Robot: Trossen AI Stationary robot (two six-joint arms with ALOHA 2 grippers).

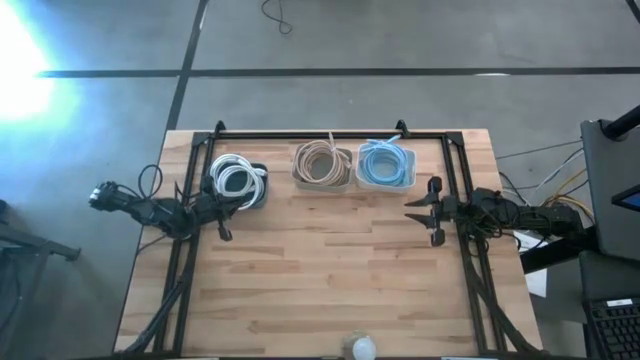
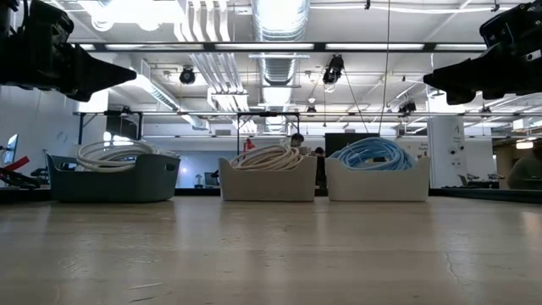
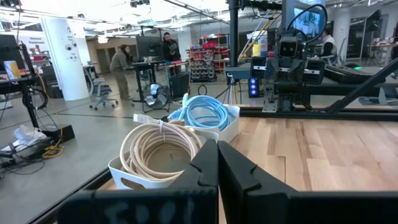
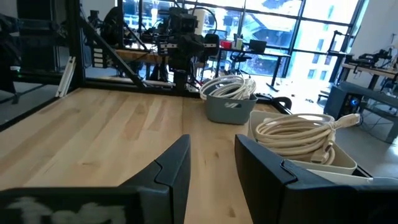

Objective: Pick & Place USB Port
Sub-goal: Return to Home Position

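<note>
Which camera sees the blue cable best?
The high view: it looks straight down on the whole blue cable coiled in its white bin. The low view shows only its top above the rim; the left wrist view shows it partly behind the beige cable; the right wrist view misses it.

Wooden table [image 1: 330, 270] — beyond it, a person [image 3: 118, 65] stands near a floor fan [image 3: 156, 97].
</note>
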